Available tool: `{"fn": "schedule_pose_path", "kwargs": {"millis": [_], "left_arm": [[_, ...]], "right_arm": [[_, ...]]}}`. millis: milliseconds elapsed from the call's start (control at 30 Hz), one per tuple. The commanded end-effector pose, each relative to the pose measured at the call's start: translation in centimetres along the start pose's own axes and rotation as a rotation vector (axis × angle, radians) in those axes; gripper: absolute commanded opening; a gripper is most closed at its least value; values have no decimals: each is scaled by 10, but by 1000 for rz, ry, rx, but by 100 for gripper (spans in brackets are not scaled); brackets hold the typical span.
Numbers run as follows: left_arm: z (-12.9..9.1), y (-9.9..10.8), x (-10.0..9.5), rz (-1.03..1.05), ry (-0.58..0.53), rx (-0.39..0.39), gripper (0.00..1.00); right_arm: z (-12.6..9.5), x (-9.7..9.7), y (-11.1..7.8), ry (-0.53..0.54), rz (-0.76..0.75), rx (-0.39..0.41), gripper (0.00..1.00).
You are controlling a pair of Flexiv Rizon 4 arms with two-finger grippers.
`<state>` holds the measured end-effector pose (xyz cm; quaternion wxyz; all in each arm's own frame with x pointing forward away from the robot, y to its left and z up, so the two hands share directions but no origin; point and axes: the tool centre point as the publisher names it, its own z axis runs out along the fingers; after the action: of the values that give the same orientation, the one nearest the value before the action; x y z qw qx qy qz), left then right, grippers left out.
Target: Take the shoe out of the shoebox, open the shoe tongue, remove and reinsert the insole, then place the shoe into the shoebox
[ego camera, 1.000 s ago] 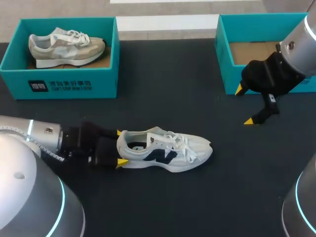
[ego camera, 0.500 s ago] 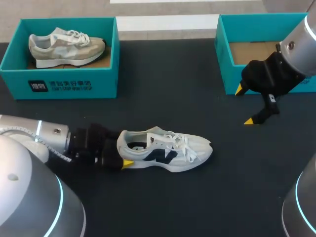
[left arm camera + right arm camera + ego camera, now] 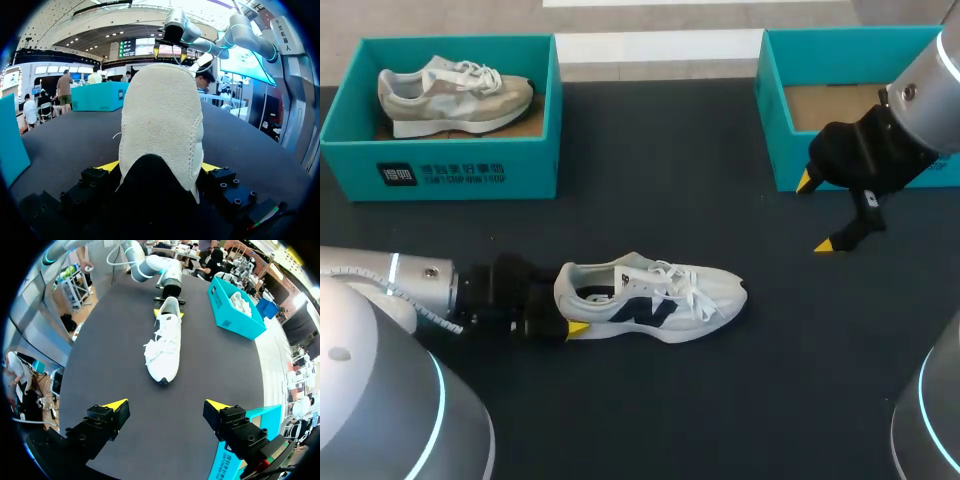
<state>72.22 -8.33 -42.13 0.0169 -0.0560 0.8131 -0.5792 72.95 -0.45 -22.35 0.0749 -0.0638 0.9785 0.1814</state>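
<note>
My left gripper (image 3: 160, 168) was closed on the heel of the white shoe (image 3: 161, 112), with a yellow tip (image 3: 111, 165) pressed to each side. A second before, those tips had stood wide of the heel. Since then they had come in, and the shoe had shifted slightly on the tabletop (image 3: 650, 420). It lay on its sole straight ahead of this gripper, toe pointing away, still laced, and the tongue did not look opened yet. I judged the heel was now held steady for the tongue and insole work. My right gripper (image 3: 165, 405) hung open well beyond the toe, just beside the empty box (image 3: 775, 150). Farther off, the other box (image 3: 440, 175) held a beige shoe (image 3: 455, 92).
</note>
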Motion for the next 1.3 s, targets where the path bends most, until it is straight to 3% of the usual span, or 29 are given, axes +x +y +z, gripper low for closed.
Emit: {"fn": "schedule_pose_path", "kwargs": {"millis": [33, 567, 633, 700, 900, 967, 1000, 1300], "left_arm": [[-1, 4, 1, -1, -7, 1, 0], [-1, 4, 1, -4, -7, -2, 0], [-1, 4, 1, -4, -7, -2, 0], [-1, 4, 1, -4, -7, -2, 0], [-1, 4, 1, -4, -7, -2, 0], [-1, 4, 1, -4, -7, -2, 0], [-1, 4, 1, -4, -7, -2, 0], [-1, 4, 1, -4, -7, -2, 0]], "right_arm": [[2, -1, 0, 0, 1, 3, 100], [2, -1, 0, 0, 1, 3, 100], [4, 1, 6, 33, 129, 12, 100], [8, 1, 24, 6, 295, 31, 100], [15, -4, 64, -250, 716, 150, 100], [17, -5, 78, -296, 853, 225, 100], [20, -7, 85, -291, 882, 235, 100], [20, -7, 85, -291, 882, 235, 100]]}}
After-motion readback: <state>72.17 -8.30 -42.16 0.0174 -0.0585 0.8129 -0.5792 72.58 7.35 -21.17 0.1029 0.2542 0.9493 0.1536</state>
